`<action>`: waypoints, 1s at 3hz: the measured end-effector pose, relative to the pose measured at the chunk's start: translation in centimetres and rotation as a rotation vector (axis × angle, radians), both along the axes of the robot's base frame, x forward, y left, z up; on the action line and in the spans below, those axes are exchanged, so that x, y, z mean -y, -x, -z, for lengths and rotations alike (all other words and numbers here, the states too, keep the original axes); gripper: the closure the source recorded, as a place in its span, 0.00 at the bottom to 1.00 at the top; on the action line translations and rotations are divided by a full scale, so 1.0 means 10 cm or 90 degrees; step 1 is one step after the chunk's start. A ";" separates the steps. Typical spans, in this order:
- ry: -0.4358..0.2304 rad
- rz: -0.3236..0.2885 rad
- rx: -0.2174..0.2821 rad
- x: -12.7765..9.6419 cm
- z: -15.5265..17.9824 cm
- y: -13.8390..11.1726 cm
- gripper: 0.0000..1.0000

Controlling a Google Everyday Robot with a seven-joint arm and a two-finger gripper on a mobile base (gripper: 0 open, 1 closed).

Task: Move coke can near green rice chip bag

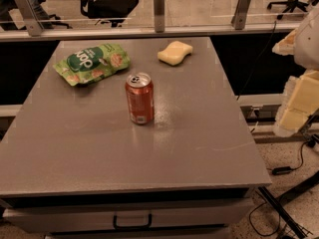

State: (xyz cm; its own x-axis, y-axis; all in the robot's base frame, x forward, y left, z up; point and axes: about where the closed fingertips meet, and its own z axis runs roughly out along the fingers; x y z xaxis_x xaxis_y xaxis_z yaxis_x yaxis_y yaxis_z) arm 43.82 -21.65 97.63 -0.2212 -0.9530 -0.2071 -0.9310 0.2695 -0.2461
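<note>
Coke can [139, 99] stands upright close to the middle of the grey table [199, 148], its silver top and pull tab facing up and pale marks showing on its red-orange side. From the can, the green rice chip bag [91, 63] lies flat at about ten o'clock, near the table's far left corner; the two are apart, with bare grey surface between them. A pale yellow sponge [175, 52] rests at about one o'clock from the can, near the far edge and well clear of the bag. The tool [298, 101] is off the table altogether, at about three o'clock from the can, a pale blocky shape cut by the right border and hanging beyond the table's right edge above the floor. It holds nothing that can be seen, and it is fully open. Below the table's near edge, at six o'clock, a drawer front carries a dark handle [132, 222]. Beyond the far edge, at twelve o'clock, runs a rail with upright metal posts [158, 9], and a dark office chair [107, 1] stands behind it. Black cables [294, 169] trail over the speckled floor at about four o'clock.
</note>
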 end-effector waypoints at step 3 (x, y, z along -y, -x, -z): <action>-0.070 -0.091 0.028 -0.79 0.11 -0.31 0.00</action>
State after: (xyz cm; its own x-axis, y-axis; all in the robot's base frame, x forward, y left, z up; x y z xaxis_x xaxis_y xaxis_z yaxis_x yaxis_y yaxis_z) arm 46.97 -13.71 96.54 -0.0732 -0.9451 -0.3186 -0.9510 0.1624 -0.2632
